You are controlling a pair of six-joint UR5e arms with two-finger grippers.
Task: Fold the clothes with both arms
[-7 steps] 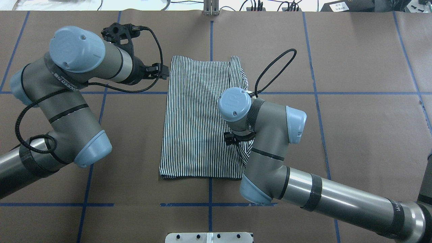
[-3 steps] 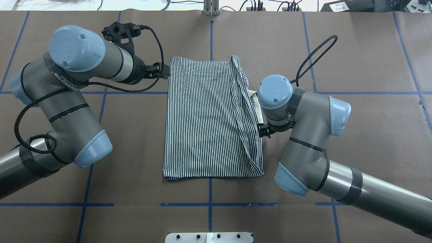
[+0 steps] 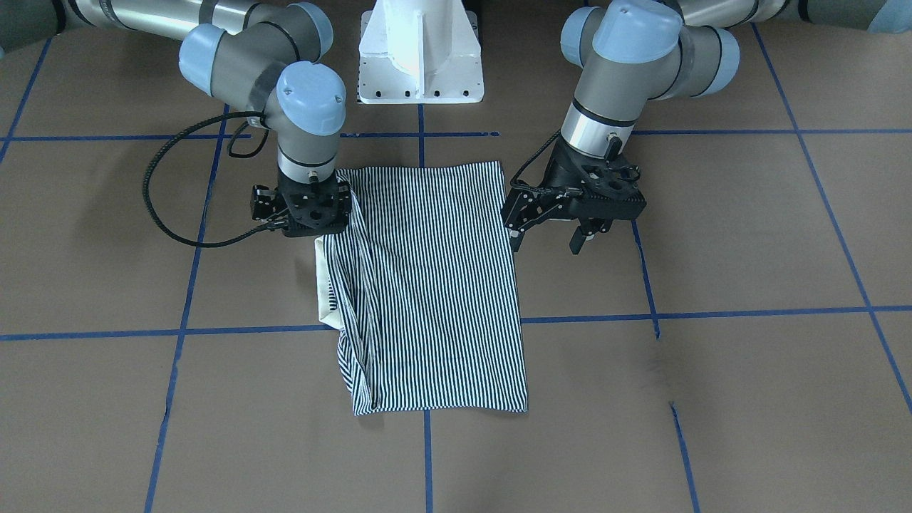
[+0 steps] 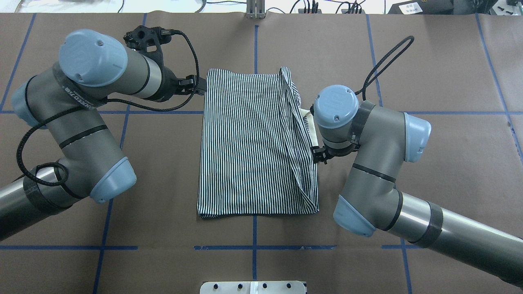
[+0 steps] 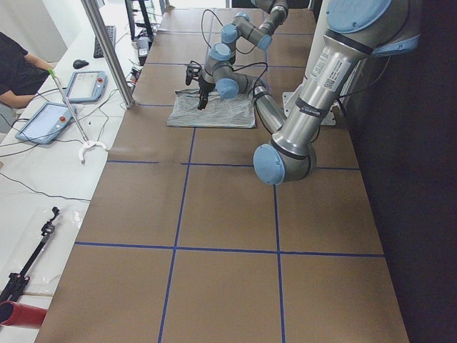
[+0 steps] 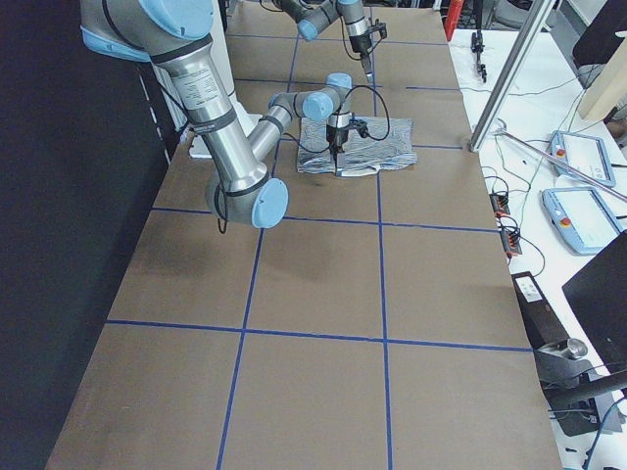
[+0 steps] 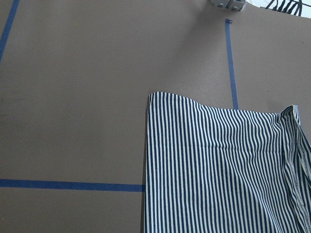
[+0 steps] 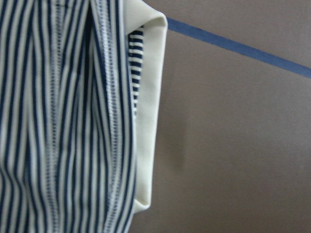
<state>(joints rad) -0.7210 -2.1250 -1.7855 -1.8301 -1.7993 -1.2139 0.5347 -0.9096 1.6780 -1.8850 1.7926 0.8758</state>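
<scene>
The striped polo shirt [image 4: 245,143] lies folded in a rectangle at mid-table, and it also shows in the front view [image 3: 434,285]. A hem ridge runs along its right side. The cream collar [image 4: 311,128] sticks out at that edge and is close up in the right wrist view [image 8: 148,121]. My right gripper [image 4: 320,157] points down at that edge beside the collar [image 3: 325,285]. Its fingers are hidden, so I cannot tell whether it grips. My left gripper [image 3: 547,239] is open and empty. It hovers just off the shirt's far left corner [image 7: 155,97].
The table is brown paper with a blue tape grid. The white pedestal base [image 3: 420,50] stands at the robot's edge. A metal post [image 4: 255,10] stands at the far edge. Tablets [image 5: 86,86] and an operator [image 5: 18,71] are beyond the far side.
My right arm has moved right, from over the shirt to its right edge. The right layer was drawn outward, so the shirt lies wider and the collar shows. My left arm barely moved.
</scene>
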